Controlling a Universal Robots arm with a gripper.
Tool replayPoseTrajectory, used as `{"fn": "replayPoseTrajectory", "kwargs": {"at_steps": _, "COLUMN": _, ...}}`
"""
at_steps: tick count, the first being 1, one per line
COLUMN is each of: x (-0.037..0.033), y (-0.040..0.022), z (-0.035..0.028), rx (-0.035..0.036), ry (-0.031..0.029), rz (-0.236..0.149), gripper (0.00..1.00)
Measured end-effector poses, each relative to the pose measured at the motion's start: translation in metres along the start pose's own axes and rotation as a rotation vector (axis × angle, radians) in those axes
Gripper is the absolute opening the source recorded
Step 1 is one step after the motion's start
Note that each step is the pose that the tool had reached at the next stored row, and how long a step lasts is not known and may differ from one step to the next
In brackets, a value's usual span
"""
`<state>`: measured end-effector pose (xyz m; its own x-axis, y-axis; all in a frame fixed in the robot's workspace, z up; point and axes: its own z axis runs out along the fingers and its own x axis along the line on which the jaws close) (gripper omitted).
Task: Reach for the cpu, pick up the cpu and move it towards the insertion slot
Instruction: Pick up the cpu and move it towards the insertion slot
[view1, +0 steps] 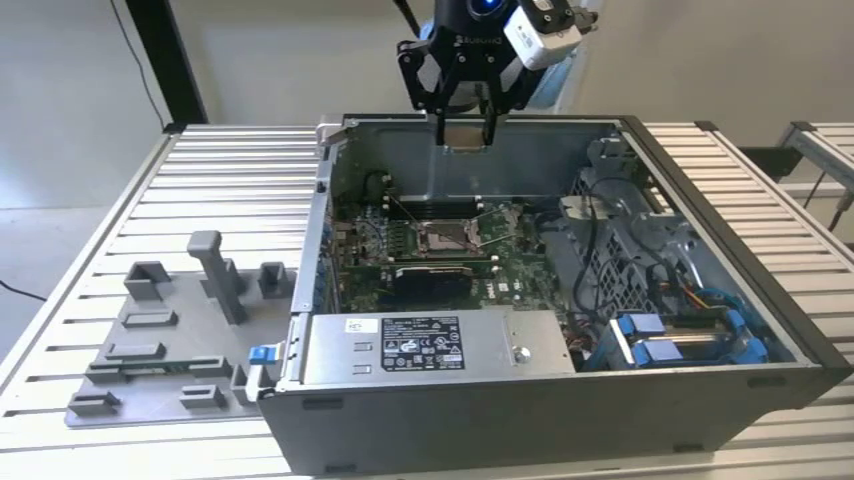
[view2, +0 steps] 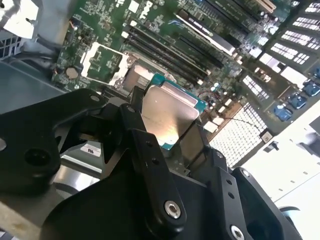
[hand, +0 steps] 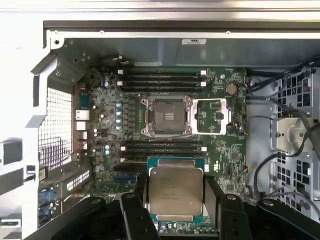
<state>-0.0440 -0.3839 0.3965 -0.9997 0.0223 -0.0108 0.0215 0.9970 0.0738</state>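
The black two-fingered claw (view1: 463, 135) is closed on the small flat square cpu (hand: 176, 190) with a silvery metal top and green edge, gripping it by two opposite sides. In the first wrist view, the black fingers (hand: 211, 192) cover the chip's side edges, and its near edge is in full view. The chip hangs above the open grey metal computer case (view1: 747, 395), well above the board, its flat face toward both wrist cameras. The square insertion slot (hand: 166, 116) with a shiny silver frame and brownish centre lies open on the green motherboard (hand: 227, 150), between long thin black memory slots (hand: 162, 147). A grey plastic tray with upright pegs (view1: 174, 340) rests on the ribbed metal tabletop (view1: 240, 190).
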Motion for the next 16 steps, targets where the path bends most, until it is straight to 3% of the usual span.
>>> {"fn": "replayPoseTrajectory", "kwargs": {"at_steps": 11, "x": -0.0018, "y": 0.0289, "z": 0.0025, "rx": 0.0001, "ry": -0.0016, "rz": 0.0, "gripper": 0.0}}
{"fn": "replayPoseTrajectory", "kwargs": {"at_steps": 16, "x": -0.0032, "y": 0.0357, "z": 0.003, "rx": 0.0002, "ry": -0.0015, "rz": 0.0, "gripper": 0.0}}
